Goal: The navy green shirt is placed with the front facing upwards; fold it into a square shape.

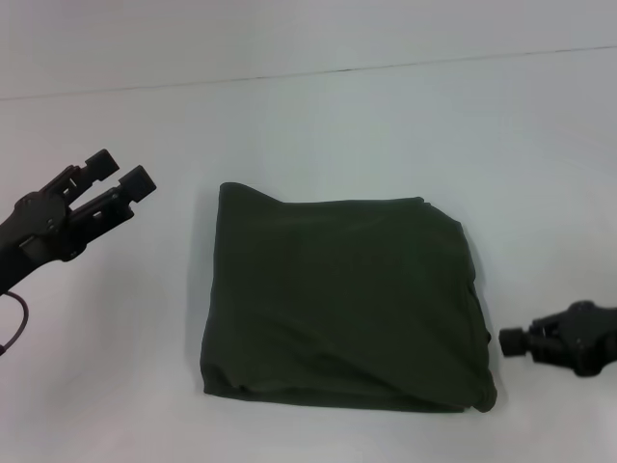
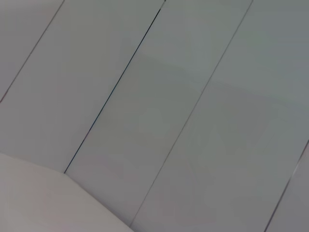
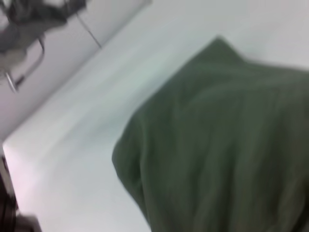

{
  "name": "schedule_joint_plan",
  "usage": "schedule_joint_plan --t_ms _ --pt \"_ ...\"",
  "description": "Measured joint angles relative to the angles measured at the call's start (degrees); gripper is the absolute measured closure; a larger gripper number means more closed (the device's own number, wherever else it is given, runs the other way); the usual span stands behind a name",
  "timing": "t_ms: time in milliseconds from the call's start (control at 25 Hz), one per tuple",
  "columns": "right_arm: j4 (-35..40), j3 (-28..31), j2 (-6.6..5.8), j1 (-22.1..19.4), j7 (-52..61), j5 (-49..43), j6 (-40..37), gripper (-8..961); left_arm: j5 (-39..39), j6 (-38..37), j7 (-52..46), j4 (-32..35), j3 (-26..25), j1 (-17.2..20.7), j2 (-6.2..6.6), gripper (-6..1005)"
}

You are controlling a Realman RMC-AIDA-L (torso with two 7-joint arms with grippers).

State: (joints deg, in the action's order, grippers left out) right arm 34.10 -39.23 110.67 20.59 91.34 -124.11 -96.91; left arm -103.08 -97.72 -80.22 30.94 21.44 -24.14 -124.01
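While the dark olive-green cotton shirt point(image 1: 342, 304) lies folded near-square mid-desk point(image 1: 318, 116), the left pincer point(image 1: 120, 178) hovers well off it, prongs apart, and the right pincer point(image 1: 525, 340), prong state indiscernible, sits just beside its edge, where a careless pull-away could snag and undo the fold.

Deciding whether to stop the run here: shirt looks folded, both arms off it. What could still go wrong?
1. The right gripper sits close beside the shirt edge; pulling back could snag the loose layers there.
2. The fold is uneven, with the right edge bulging, so it may slump open.
3. The left gripper is open and apart from the shirt; low risk.
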Motion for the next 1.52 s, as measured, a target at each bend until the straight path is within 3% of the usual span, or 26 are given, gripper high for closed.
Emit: schedule_joint_plan --t_ms 280,360,440,520,600,760,1120,1280,1520 --pt "0.1 11.2 1.07 2.2 0.5 0.5 -1.0 900 0.1 -0.4 0.1 0.0 0.1 -0.3 0.07 36" --pt "0.7 16.0 2.74 3.7 0.7 0.5 1.9 900 0.1 -0.5 0.1 0.0 0.2 -0.5 0.08 36" --pt "1.0 17.0 3.25 4.1 0.7 0.5 3.0 900 0.1 -0.5 0.1 0.0 0.3 -0.6 0.08 36" --pt "1.7 18.2 4.56 5.2 0.6 0.5 5.4 900 0.1 -0.5 0.0 0.0 0.4 -0.7 0.09 36" --pt "2.1 17.8 5.48 6.3 0.7 0.3 8.1 905 0.1 -0.3 -0.2 0.0 0.4 -0.9 0.13 36" --pt "1.7 15.2 6.19 8.0 1.2 -0.1 11.2 916 0.2 -0.1 -0.4 0.0 0.4 -1.0 0.18 36" --pt "1.5 7.2 6.51 8.9 6.0 -0.1 13.9 914 0.2 0.9 -0.4 0.0 0.4 -1.5 0.26 36" --pt "1.4 2.7 6.59 8.9 9.5 -0.1 18.5 914 0.2 1.5 -0.3 0.0 0.3 -1.6 0.26 36" --pt "0.8 -0.6 7.82 9.9 10.9 -0.1 24.5 915 0.2 1.6 -0.3 0.0 0.3 -1.9 0.26 36"
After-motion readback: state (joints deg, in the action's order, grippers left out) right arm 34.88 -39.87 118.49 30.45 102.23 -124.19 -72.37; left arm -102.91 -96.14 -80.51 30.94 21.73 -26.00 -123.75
